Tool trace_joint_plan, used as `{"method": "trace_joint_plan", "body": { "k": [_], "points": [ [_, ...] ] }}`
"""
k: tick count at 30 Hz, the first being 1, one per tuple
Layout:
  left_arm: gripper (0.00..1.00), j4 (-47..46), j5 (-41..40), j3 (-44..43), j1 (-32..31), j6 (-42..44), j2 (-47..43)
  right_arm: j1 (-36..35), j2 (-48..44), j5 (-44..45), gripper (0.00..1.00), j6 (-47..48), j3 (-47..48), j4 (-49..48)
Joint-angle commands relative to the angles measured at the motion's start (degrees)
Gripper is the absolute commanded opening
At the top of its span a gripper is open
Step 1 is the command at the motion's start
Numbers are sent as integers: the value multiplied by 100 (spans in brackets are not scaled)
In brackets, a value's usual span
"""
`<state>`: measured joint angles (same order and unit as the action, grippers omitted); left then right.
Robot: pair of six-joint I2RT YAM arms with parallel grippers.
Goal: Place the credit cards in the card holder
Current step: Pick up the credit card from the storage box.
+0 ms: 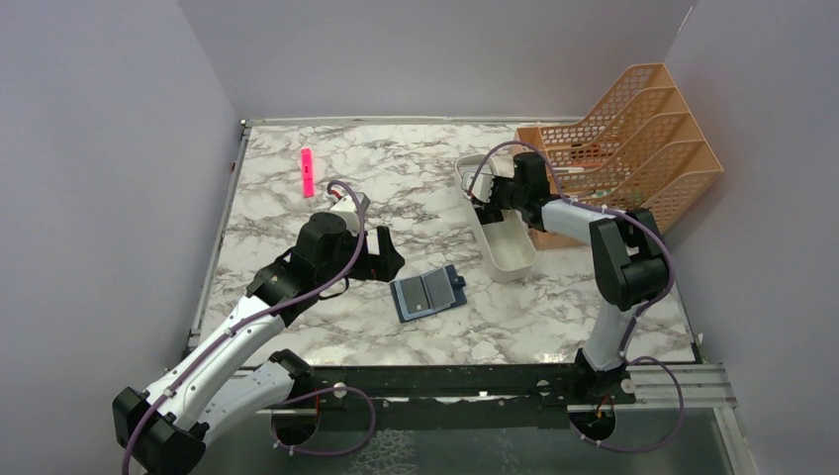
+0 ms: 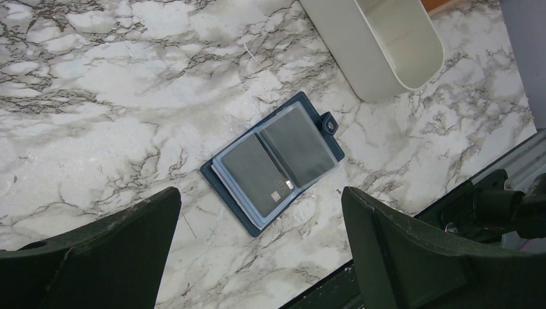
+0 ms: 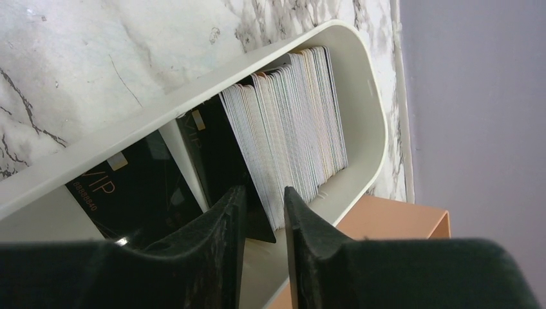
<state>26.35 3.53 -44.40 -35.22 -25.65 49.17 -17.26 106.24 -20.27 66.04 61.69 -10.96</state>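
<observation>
The card holder [image 1: 428, 293] lies open on the marble, a grey credit card [image 2: 254, 174] in each of its two clear sleeves. My left gripper [image 1: 381, 259] hovers just left of the card holder [image 2: 277, 164], and in the wrist view the gripper [image 2: 259, 193] stands wide open and empty above it. My right gripper [image 1: 492, 203] reaches into the long white tray [image 1: 514, 262]. A packed row of credit cards [image 3: 290, 116] stands there on edge. The right gripper [image 3: 264, 193] has its jaws a narrow gap apart, straddling a black card [image 3: 257, 222] at the near end of the row.
Another black card printed VIP [image 3: 129, 187] leans in the tray [image 3: 367, 96] behind a divider. An orange mesh file rack [image 1: 633, 139] stands right of the tray, against the right wall. A pink marker [image 1: 307, 171] lies at the far left. The table's front rail runs close below the card holder.
</observation>
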Motion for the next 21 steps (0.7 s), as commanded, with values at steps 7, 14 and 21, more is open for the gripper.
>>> {"method": "trace_joint_plan", "body": {
  "k": [7,14,21],
  "points": [
    [99,54,-45,-62,15,28,-15,20,-207,-117,16,56,141,-64],
    [99,55,-53,-69,15,26,-28,20,-452,-51,14,25,138,1],
    [99,54,-45,-66,15,25,-23,21,-665,-40,11,51,202,294]
  ]
}}
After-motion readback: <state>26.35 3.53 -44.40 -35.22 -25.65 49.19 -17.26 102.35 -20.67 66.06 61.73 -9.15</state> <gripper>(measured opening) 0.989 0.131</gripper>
